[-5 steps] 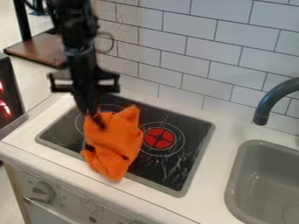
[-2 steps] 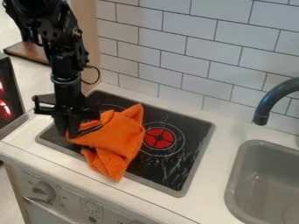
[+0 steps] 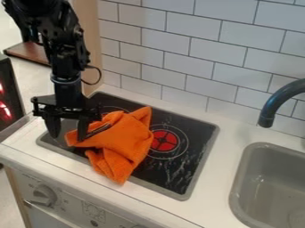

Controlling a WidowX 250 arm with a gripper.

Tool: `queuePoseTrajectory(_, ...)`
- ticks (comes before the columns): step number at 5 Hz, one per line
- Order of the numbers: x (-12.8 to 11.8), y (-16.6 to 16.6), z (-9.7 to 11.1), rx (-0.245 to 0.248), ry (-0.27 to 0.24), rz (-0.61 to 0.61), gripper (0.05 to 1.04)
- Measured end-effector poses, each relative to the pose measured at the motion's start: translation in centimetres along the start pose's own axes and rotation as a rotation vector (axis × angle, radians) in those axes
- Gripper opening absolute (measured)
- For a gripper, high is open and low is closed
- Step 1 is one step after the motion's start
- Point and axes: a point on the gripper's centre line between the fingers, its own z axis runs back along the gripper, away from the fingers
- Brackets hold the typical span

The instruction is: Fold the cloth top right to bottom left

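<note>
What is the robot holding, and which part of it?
Nothing is held: the gripper has its fingers spread apart, and the orange cloth lies on the stove.

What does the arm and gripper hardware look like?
WidowX arm: black, jointed segments, a thin blue-grey ring above the gripper, a black cable looping out at the side. Gripper: black, wide crossbar with squared ends, two tapering fingers.

1. I see one orange cloth point(image 3: 126, 140), soft-looking, rumpled and unevenly folded over itself.
2. It lies mostly to the right of my gripper point(image 3: 68, 138) in the camera view, with one corner reaching between the parted fingertips.
3. One peak points up and away from the gripper; a creased flap hangs lower, right of the fingertips.
</note>
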Motion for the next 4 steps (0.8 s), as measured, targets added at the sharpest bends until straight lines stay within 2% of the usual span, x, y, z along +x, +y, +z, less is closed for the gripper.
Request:
queuePoseTrajectory(1,0.3,-0.2,1.3,-0.02,-0.02,0.007,1.009)
queuePoseTrajectory(3,1.5,-0.9,5.8,-0.095,-0.055,0.013,1.0)
queuePoseTrajectory(4,1.6,-1.3,8.8,-0.139,-0.096,-0.003,0.999)
